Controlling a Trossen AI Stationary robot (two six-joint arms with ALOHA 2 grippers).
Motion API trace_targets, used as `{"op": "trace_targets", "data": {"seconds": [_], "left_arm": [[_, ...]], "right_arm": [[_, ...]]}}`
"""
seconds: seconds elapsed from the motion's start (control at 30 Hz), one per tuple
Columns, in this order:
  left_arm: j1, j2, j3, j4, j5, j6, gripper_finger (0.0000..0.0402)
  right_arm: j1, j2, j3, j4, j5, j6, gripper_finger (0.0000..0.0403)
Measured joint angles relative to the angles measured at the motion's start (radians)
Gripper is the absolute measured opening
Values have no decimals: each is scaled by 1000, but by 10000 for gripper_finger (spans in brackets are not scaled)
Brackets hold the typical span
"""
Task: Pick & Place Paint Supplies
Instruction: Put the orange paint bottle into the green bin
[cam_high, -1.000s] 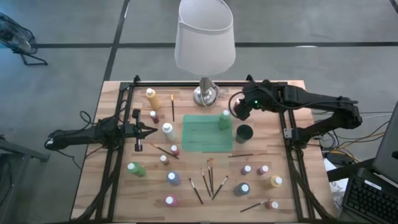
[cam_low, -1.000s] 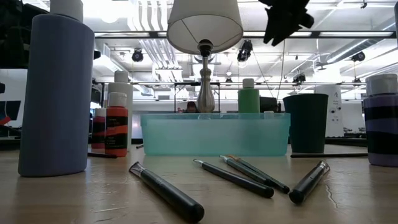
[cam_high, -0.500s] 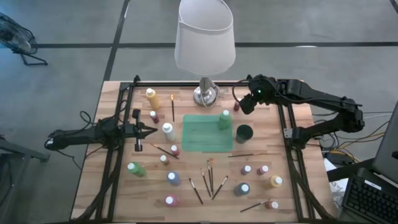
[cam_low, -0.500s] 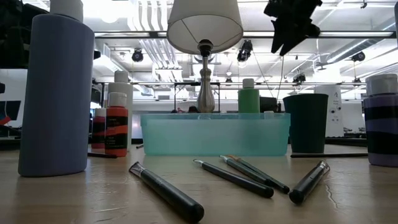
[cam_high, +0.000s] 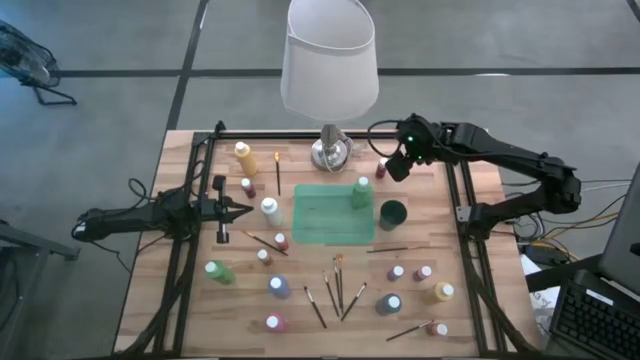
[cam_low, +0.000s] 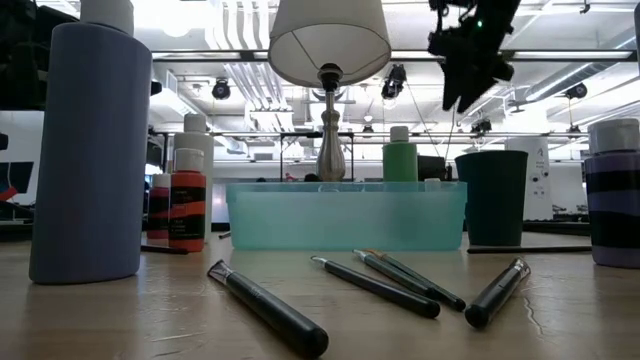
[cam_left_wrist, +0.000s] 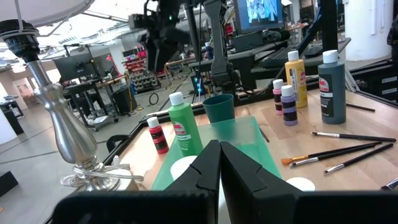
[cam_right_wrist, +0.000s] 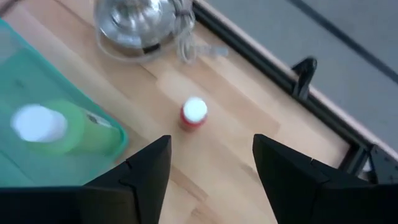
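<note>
My right gripper (cam_high: 396, 166) (cam_right_wrist: 211, 149) is open and empty, held above the table at the far right. Its fingers stand over a small red white-capped bottle (cam_right_wrist: 194, 114) (cam_high: 381, 171), which stands on the wood by the lamp base. A green bottle (cam_high: 361, 192) stands in the far right corner of the teal tray (cam_high: 322, 228). My left gripper (cam_high: 243, 210) (cam_left_wrist: 217, 152) is shut and empty at the left, well above the table, pointing toward the tray. Several paintbrushes (cam_high: 336, 286) lie on the table near the front, with more bottles around them.
A white-shaded lamp (cam_high: 330, 60) with a silver base (cam_high: 330, 152) stands at the far middle. A dark green cup (cam_high: 393, 212) stands right of the tray. Bottles stand at the left (cam_high: 244, 157) and the front right (cam_high: 443, 291). Black rails (cam_high: 465, 215) line both table sides.
My right gripper has gone from the tray's far right corner toward the table's right and far edges and has come down a little. It now stands over the small red bottle. The green bottle has stayed standing in the tray.
</note>
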Motion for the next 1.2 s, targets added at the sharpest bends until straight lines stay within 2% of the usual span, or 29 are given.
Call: {"op": "trace_targets", "data": {"seconds": [0.2,0.57,0.77,0.97,1.2], "left_arm": [[0,0,0,0,0,0,16],[0,0,0,0,0,0,16],[0,0,0,0,0,0,16],[0,0,0,0,0,0,16],[0,0,0,0,0,0,16]], "right_arm": [[-19,0,-120,85,-52,5,232],[-31,0,-312,400,-104,-75,233],[-34,0,-372,485,-103,-194,212],[-47,0,-394,521,-103,-191,201],[-88,0,-399,595,-119,-173,210]]}}
